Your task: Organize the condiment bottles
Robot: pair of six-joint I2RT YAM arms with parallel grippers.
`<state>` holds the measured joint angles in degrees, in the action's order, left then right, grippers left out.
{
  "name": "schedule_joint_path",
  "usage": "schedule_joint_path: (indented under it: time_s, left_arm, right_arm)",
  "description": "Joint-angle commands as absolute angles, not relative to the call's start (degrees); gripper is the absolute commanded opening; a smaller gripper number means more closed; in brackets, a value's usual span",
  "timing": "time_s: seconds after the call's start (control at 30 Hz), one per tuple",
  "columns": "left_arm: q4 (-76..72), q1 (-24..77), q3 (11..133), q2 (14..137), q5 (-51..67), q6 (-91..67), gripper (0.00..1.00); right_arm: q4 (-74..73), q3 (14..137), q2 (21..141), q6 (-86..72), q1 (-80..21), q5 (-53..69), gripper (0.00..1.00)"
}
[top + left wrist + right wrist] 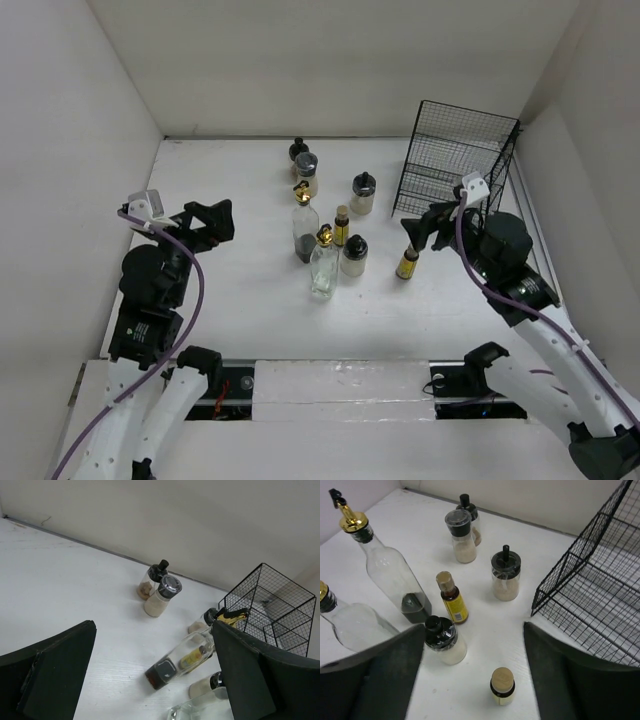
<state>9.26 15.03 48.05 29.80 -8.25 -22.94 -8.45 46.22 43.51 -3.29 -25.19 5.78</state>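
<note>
The bottles (325, 215) stand upright in a loose cluster on the table (240, 300). None is in the rack (455, 160) at their 2 o'clock. One yellow bottle (407, 263) stands apart at the cluster's 4 o'clock, just beside the right gripper (425, 226), whose jaws are apart and hold nothing. The left gripper (220, 222), at 9 o'clock, is spread wide and also empty. Organizing looks barely begun, with every bottle still to be placed.
</note>
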Motion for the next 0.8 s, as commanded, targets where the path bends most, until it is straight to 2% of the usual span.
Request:
schedule_joint_path:
  time_s: [0.0, 0.03, 0.07, 0.1, 0.13, 0.17, 0.2, 0.23, 0.27, 0.33, 0.4, 0.43, 0.47, 0.5, 0.53, 0.6, 0.77]
  left_arm:
    - [6.33, 15.29, 51.49, 30.40, -6.16, -22.41, 0.99]
    - [5.02, 15.29, 52.03, 31.19, -5.28, -22.41, 0.98]
    - [5.01, 15.29, 52.03, 31.20, -4.75, -22.41, 0.91]
    - [3.44, 15.29, 52.03, 31.90, -4.22, -23.02, 0.81]
    - [2.73, 15.29, 52.03, 32.77, -3.70, -23.64, 0.71]
    - [2.03, 15.29, 52.03, 33.39, -3.69, -23.64, 0.54]
    - [2.02, 15.29, 52.03, 34.01, -3.17, -23.64, 0.26]
    - [2.02, 15.29, 52.03, 35.49, -3.16, -23.64, 0.17]
    - [2.72, 15.29, 52.03, 36.03, -3.16, -23.64, 0.13]
    - [2.72, 14.60, 49.76, 36.64, -3.16, -24.43, 0.15]
    - [2.72, 13.71, 49.22, 36.65, -3.77, -26.09, 0.38]
    - [2.72, 13.71, 49.22, 37.17, -4.56, -26.10, 0.47]
    - [2.72, 13.71, 49.22, 37.18, -5.70, -26.10, 0.56]
    - [2.72, 13.71, 49.22, 37.18, -5.71, -26.10, 0.65]
    - [2.72, 13.71, 49.22, 37.18, -5.71, -26.71, 0.69]
    - [2.11, 13.71, 47.82, 37.18, -5.71, -27.25, 0.75]
    - [2.11, 13.71, 48.43, 39.02, -4.31, -27.25, 0.76]
  right_arm:
    - [-5.89, 46.58, 40.97, -1.93, -26.98, 5.62, 0.75]
    - [-5.89, 46.58, 40.26, -1.24, -27.59, 6.23, 0.30]
    - [-5.89, 47.10, 40.25, -0.27, -27.60, 6.85, 0.29]
    - [-6.76, 47.11, 40.25, 0.35, -28.38, 7.38, 0.01]
    - [-7.55, 47.89, 39.73, 0.35, -29.26, 7.38, 0.00]
    - [-9.04, 48.60, 39.73, 1.13, -29.27, 7.38, 0.00]
    - [-9.05, 48.60, 39.73, 1.14, -29.96, 7.38, 0.00]
    - [-9.05, 48.60, 39.73, 1.14, -30.75, 8.78, 0.00]
    - [-8.53, 48.60, 40.25, 0.62, -30.76, 9.75, 0.00]
    - [-7.04, 46.32, 41.39, 0.62, -31.55, 11.85, 0.15]
    - [-6.42, 45.62, 42.88, 0.62, -33.04, 13.52, 0.41]
    - [-5.46, 45.09, 44.54, 0.62, -33.05, 14.41, 0.64]
    - [-4.58, 45.09, 45.26, 0.62, -33.74, 16.59, 0.71]
    - [-2.22, 44.13, 46.05, 0.62, -34.62, 17.48, 0.76]
    - [-1.33, 43.51, 47.79, 0.62, -35.24, 17.49, 0.82]
    - [-0.62, 43.51, 50.00, 1.14, -37.34, 18.11, 0.85]
    - [1.85, 49.73, 59.57, 4.99, -43.84, 18.11, 0.87]
